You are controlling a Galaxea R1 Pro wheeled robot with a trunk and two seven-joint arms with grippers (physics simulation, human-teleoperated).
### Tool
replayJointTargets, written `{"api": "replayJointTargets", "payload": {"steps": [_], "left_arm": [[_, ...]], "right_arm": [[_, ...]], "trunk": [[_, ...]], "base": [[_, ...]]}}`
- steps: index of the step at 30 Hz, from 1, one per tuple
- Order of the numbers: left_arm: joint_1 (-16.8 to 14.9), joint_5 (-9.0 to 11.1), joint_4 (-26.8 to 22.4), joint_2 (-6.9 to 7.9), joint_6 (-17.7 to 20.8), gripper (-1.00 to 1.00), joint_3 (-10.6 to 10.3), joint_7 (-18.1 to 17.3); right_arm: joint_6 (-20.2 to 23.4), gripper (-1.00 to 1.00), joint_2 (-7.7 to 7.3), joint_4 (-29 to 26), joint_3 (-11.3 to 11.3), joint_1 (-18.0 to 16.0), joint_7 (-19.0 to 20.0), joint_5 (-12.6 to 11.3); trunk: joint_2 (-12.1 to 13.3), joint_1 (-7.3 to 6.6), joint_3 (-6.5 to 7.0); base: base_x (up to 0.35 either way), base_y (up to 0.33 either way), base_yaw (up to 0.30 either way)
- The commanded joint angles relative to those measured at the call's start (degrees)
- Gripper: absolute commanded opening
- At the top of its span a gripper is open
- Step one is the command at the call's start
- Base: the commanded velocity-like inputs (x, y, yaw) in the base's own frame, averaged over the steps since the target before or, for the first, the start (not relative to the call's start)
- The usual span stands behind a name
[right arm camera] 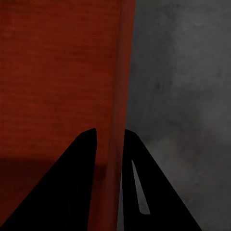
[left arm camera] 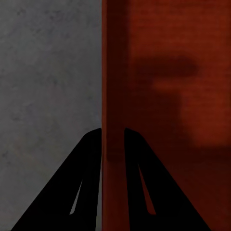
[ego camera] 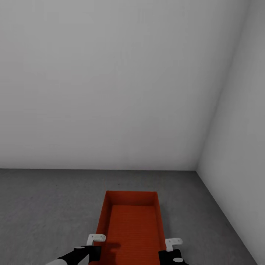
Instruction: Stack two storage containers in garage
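Black fingers of your left tool (left arm camera: 113,139) straddle the left long wall of the orange-red storage container (left arm camera: 168,96): one finger sits outside over the grey floor (left arm camera: 48,72), the other inside over the ribbed bottom, and both press against the wall, so this tool is clamped on it. Your right tool (right arm camera: 109,137) does the same on the opposite long wall, one finger inside the bin (right arm camera: 53,72) and one outside above the floor (right arm camera: 183,86), closed onto the thin wall between them.

From your head camera, both tools sit at the near end of the container (ego camera: 131,224), the left tool (ego camera: 95,247) on its left rim and the right tool (ego camera: 167,252) on its right rim. The open-top bin runs lengthwise away from you, over the dark grey speckled floor (ego camera: 44,206); you cannot tell whether it rests on it. Beyond it, plain white-grey walls (ego camera: 110,81) meet in a corner to the right.
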Motion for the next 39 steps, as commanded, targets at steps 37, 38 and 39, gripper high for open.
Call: {"api": "replayJointTargets", "payload": {"steps": [37, 38, 39], "left_arm": [[0.0, -0.5, -0.1, 0.12, 0.3, -1.00, -0.3, 1.0], [0.0, -0.4, -0.1, 0.12, 0.3, -1.00, -0.3, 1.0], [0.0, -0.5, -0.1, 0.12, 0.3, -1.00, -0.3, 1.0]], "right_arm": [[-0.3, -1.00, -1.52, 0.1, 0.7, 0.0, -0.4, -1.0], [-0.3, -1.00, -1.52, 0.1, 0.7, 0.0, -0.4, -1.0], [-0.3, -1.00, -1.52, 0.1, 0.7, 0.0, -0.4, -1.0]], "trunk": [[-14.9, 8.12, -10.10], [-15.3, 8.34, -10.37], [-15.7, 8.56, -10.64]], "base": [[0.000, 0.000, 0.000], [0.000, 0.000, 0.000], [0.000, 0.000, 0.000]]}}
